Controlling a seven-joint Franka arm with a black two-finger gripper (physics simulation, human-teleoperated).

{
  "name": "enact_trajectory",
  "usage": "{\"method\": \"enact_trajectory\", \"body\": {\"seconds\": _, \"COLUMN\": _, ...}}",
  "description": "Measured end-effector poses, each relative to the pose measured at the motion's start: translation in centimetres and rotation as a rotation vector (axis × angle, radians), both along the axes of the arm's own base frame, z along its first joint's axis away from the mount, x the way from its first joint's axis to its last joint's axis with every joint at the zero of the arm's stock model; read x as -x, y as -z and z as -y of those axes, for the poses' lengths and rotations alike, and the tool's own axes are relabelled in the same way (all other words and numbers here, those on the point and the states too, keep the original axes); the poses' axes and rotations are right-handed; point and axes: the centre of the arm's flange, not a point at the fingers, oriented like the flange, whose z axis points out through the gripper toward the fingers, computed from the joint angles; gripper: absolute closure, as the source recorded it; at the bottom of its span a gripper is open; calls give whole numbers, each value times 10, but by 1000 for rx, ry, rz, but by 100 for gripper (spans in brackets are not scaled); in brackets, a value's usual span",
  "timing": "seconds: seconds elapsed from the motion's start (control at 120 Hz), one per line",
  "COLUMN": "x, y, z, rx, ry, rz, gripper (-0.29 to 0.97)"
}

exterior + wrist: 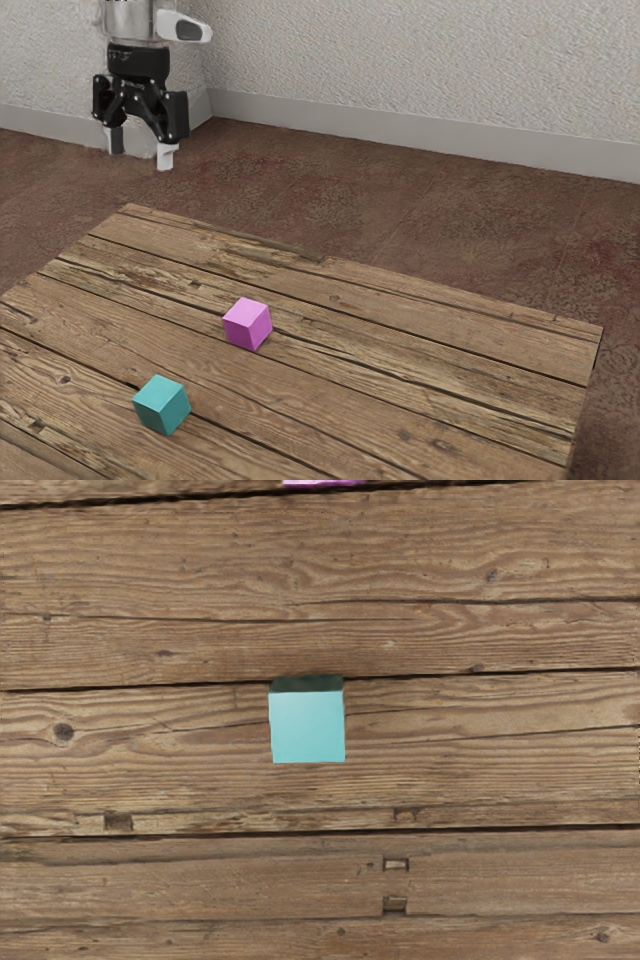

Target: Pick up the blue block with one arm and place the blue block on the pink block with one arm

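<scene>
Hovering high above the table (420,385), my gripper (142,151) spread apart and holding nothing | step: I am lining up over the blue block (307,722), which is lying on the table near the pink block (247,323), not touching it | next: probably descending straight, then closing on its flat sides | writing: I am seeing none

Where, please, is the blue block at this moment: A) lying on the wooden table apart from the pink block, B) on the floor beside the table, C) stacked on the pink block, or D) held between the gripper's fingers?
A: the blue block lies on the table planks, apart from the pink block, while the gripper hangs open and empty high above.
</scene>
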Motion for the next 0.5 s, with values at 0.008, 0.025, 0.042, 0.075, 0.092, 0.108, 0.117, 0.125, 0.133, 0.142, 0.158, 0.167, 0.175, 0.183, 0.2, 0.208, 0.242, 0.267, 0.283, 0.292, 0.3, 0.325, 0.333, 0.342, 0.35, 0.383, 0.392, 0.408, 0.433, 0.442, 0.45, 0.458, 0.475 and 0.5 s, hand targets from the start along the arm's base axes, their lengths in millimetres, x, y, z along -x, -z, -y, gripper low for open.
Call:
{"method": "enact_trajectory", "body": {"seconds": 0.008, "x": -3, "y": 0, "z": 1, "rx": 0, "ry": 2, "rz": 15, "gripper": 0}}
{"method": "enact_trajectory", "body": {"seconds": 0.025, "x": -7, "y": 0, "z": 2, "rx": 0, "ry": 5, "rz": 44, "gripper": 0}}
{"method": "enact_trajectory", "body": {"seconds": 0.042, "x": -11, "y": -1, "z": 2, "rx": 1, "ry": 7, "rz": 72, "gripper": 0}}
{"method": "enact_trajectory", "body": {"seconds": 0.075, "x": -18, "y": -3, "z": 2, "rx": -1, "ry": 8, "rz": 123, "gripper": 0}}
{"method": "enact_trajectory", "body": {"seconds": 0.092, "x": -21, "y": -4, "z": 2, "rx": -2, "ry": 8, "rz": 146, "gripper": 0}}
{"method": "enact_trajectory", "body": {"seconds": 0.108, "x": -24, "y": -5, "z": 1, "rx": -3, "ry": 8, "rz": 168, "gripper": 0}}
{"method": "enact_trajectory", "body": {"seconds": 0.117, "x": -25, "y": -6, "z": 1, "rx": -4, "ry": 8, "rz": 178, "gripper": 0}}
{"method": "enact_trajectory", "body": {"seconds": 0.125, "x": -26, "y": -6, "z": 0, "rx": -4, "ry": 8, "rz": 187, "gripper": 0}}
{"method": "enact_trajectory", "body": {"seconds": 0.133, "x": -27, "y": -7, "z": 0, "rx": -4, "ry": 8, "rz": 196, "gripper": 0}}
{"method": "enact_trajectory", "body": {"seconds": 0.142, "x": -28, "y": -7, "z": 0, "rx": -4, "ry": 7, "rz": 204, "gripper": 0}}
{"method": "enact_trajectory", "body": {"seconds": 0.158, "x": -30, "y": -8, "z": -1, "rx": -3, "ry": 7, "rz": 219, "gripper": 0}}
{"method": "enact_trajectory", "body": {"seconds": 0.167, "x": -31, "y": -8, "z": -1, "rx": -2, "ry": 7, "rz": 225, "gripper": 0}}
{"method": "enact_trajectory", "body": {"seconds": 0.175, "x": -32, "y": -9, "z": -1, "rx": -2, "ry": 7, "rz": 232, "gripper": 0}}
{"method": "enact_trajectory", "body": {"seconds": 0.183, "x": -33, "y": -9, "z": -1, "rx": -1, "ry": 7, "rz": 239, "gripper": 0}}
{"method": "enact_trajectory", "body": {"seconds": 0.2, "x": -34, "y": -10, "z": -1, "rx": 0, "ry": 7, "rz": 251, "gripper": 0}}
{"method": "enact_trajectory", "body": {"seconds": 0.208, "x": -35, "y": -11, "z": -1, "rx": 0, "ry": 8, "rz": 257, "gripper": 0}}
{"method": "enact_trajectory", "body": {"seconds": 0.242, "x": -37, "y": -12, "z": 0, "rx": 0, "ry": 10, "rz": 276, "gripper": 0}}
{"method": "enact_trajectory", "body": {"seconds": 0.267, "x": -38, "y": -13, "z": 1, "rx": 1, "ry": 12, "rz": 287, "gripper": 0}}
{"method": "enact_trajectory", "body": {"seconds": 0.283, "x": -38, "y": -15, "z": 2, "rx": 1, "ry": 13, "rz": 293, "gripper": 0}}
{"method": "enact_trajectory", "body": {"seconds": 0.292, "x": -37, "y": -16, "z": 2, "rx": 2, "ry": 13, "rz": 297, "gripper": 0}}
{"method": "enact_trajectory", "body": {"seconds": 0.3, "x": -36, "y": -17, "z": 2, "rx": 3, "ry": 13, "rz": 300, "gripper": 0}}
{"method": "enact_trajectory", "body": {"seconds": 0.325, "x": -32, "y": -18, "z": 3, "rx": 8, "ry": 14, "rz": 303, "gripper": 0}}
{"method": "enact_trajectory", "body": {"seconds": 0.333, "x": -30, "y": -17, "z": 3, "rx": 10, "ry": 13, "rz": 303, "gripper": 0}}
{"method": "enact_trajectory", "body": {"seconds": 0.342, "x": -27, "y": -17, "z": 3, "rx": 11, "ry": 13, "rz": 302, "gripper": 0}}
{"method": "enact_trajectory", "body": {"seconds": 0.35, "x": -24, "y": -16, "z": 3, "rx": 12, "ry": 13, "rz": 300, "gripper": 0}}
{"method": "enact_trajectory", "body": {"seconds": 0.383, "x": -8, "y": -2, "z": 2, "rx": 12, "ry": 12, "rz": 278, "gripper": 0}}
{"method": "enact_trajectory", "body": {"seconds": 0.392, "x": -4, "y": 3, "z": 2, "rx": 12, "ry": 12, "rz": 273, "gripper": 0}}
{"method": "enact_trajectory", "body": {"seconds": 0.408, "x": 3, "y": 11, "z": 2, "rx": 12, "ry": 12, "rz": 262, "gripper": 0}}
{"method": "enact_trajectory", "body": {"seconds": 0.433, "x": 14, "y": 31, "z": 2, "rx": 11, "ry": 12, "rz": 238, "gripper": 0}}
{"method": "enact_trajectory", "body": {"seconds": 0.442, "x": 17, "y": 38, "z": 2, "rx": 11, "ry": 12, "rz": 231, "gripper": 0}}
{"method": "enact_trajectory", "body": {"seconds": 0.45, "x": 20, "y": 43, "z": 2, "rx": 11, "ry": 12, "rz": 226, "gripper": 0}}
{"method": "enact_trajectory", "body": {"seconds": 0.458, "x": 24, "y": 50, "z": 2, "rx": 11, "ry": 12, "rz": 219, "gripper": 0}}
{"method": "enact_trajectory", "body": {"seconds": 0.475, "x": 30, "y": 63, "z": 2, "rx": 11, "ry": 13, "rz": 209, "gripper": 0}}
{"method": "enact_trajectory", "body": {"seconds": 0.5, "x": 38, "y": 85, "z": 2, "rx": 11, "ry": 13, "rz": 190, "gripper": 0}}
